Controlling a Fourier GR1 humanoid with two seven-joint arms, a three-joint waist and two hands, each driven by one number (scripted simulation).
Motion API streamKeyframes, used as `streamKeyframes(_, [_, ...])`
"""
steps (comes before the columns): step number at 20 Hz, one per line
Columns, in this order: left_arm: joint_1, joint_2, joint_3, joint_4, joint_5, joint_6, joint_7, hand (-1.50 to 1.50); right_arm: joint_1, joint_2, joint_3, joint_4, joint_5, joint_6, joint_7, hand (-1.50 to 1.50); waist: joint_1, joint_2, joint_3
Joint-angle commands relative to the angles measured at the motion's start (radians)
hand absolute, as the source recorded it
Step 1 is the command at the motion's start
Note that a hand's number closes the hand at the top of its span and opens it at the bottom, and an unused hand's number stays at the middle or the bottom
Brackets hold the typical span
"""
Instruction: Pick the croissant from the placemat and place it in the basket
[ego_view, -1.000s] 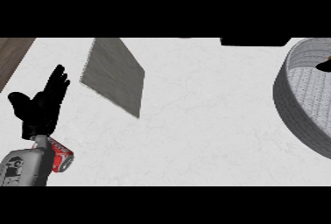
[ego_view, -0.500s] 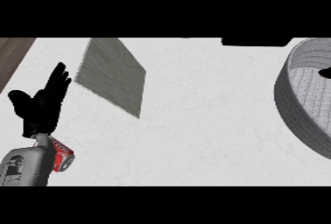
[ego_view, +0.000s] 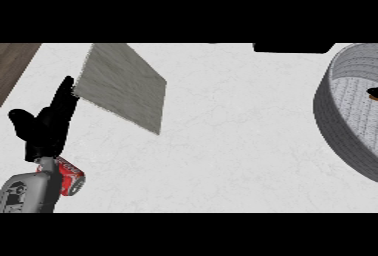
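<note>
Placement stage: croissant apparently at basket, placemat bare.

Nearest, left hand (ego_view: 46, 131) resting at worktop (ego_view: 236, 145) left edge, fingers straight and together, holding nothing, fingertips near placemat (ego_view: 122, 85). Farther right, small brown patch at frame edge inside basket (ego_view: 347, 125), probably croissant (ego_view: 373, 93). Right hand barely in view; release low over basket floor, then withdraw upward.

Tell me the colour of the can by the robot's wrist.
Red with white lettering, the can; head view.
</note>
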Motion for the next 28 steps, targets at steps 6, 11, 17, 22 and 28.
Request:
streamKeyframes(6, [-0.040,-0.004,-0.016,-0.045,-0.013,0.014,0.063,0.00,0.017,0.006,-0.029,0.041,-0.022,0.042,-0.024,1.50,0.003,0.002,0.001])
streamKeyframes(11, [0.003,-0.014,-0.016,0.014,-0.018,0.002,-0.016,0.00,0.012,-0.001,-0.041,0.049,-0.033,0.075,-0.027,1.50,0.007,0.003,0.001])
streamKeyframes(17, [0.022,-0.006,-0.008,-0.058,-0.010,0.008,0.021,0.00,0.049,0.018,-0.066,0.066,-0.062,0.104,0.049,1.50,0.004,-0.001,0.000])
streamKeyframes(22, [-0.083,-0.008,-0.006,0.051,-0.024,0.021,0.034,0.00,0.041,0.004,-0.088,0.046,-0.084,0.097,0.099,-1.50,-0.005,0.003,0.000])
streamKeyframes(28, [-0.002,0.009,0.017,0.032,0.000,-0.011,-0.017,0.00,0.032,0.036,-0.176,-0.058,-0.176,-0.088,0.053,-1.50,-0.010,-0.001,0.000])
